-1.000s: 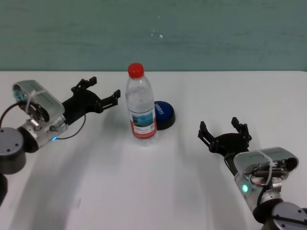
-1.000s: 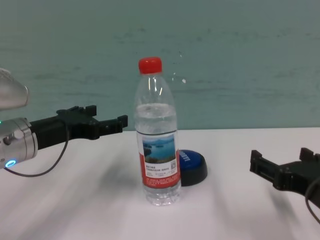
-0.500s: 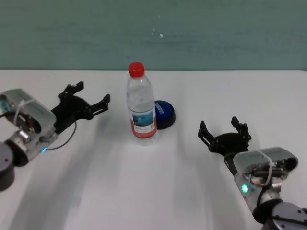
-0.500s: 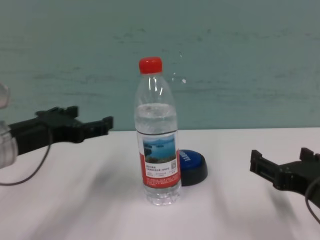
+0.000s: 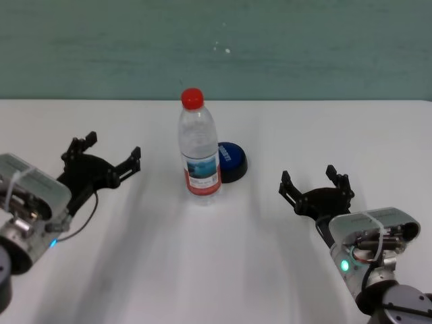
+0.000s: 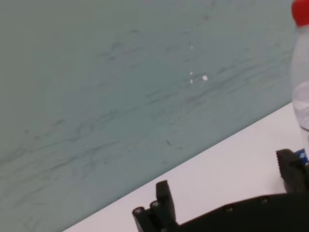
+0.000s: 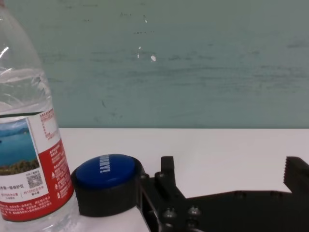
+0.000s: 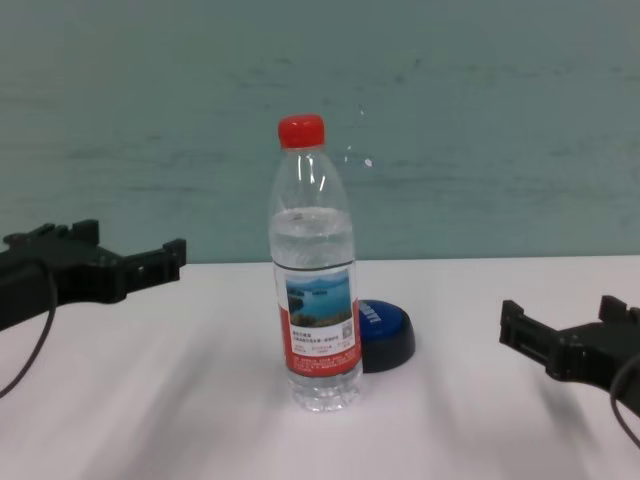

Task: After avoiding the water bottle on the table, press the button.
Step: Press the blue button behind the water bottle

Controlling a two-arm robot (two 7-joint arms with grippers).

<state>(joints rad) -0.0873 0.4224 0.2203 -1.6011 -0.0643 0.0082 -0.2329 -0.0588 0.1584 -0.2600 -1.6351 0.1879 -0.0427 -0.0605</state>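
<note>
- Head view: the water bottle (image 5: 200,152) stands upright on the white table (image 5: 223,270), red cap on, clear water inside up to its shoulder. The blue button (image 5: 230,161) sits just beside the bottle, partly behind it on the robot's right. The left gripper (image 5: 106,163) hovers well to the left of the bottle, fingers spread wide and holding nothing. The right gripper (image 5: 316,186) sits well to the right of the bottle, nearer the robot, likewise spread and empty.
- Left wrist view: the left gripper's black fingers (image 6: 164,203) stand apart above the table, the bottle (image 6: 301,72) at the frame's edge.
- Right wrist view: the button (image 7: 107,186) rests just beside the bottle (image 7: 29,159); the gripper's fingers (image 7: 166,181) are parted, gripping nothing.
- Chest view: the bottle (image 8: 313,300) stands between both grippers, the button (image 8: 385,333) just behind it to the right.
</note>
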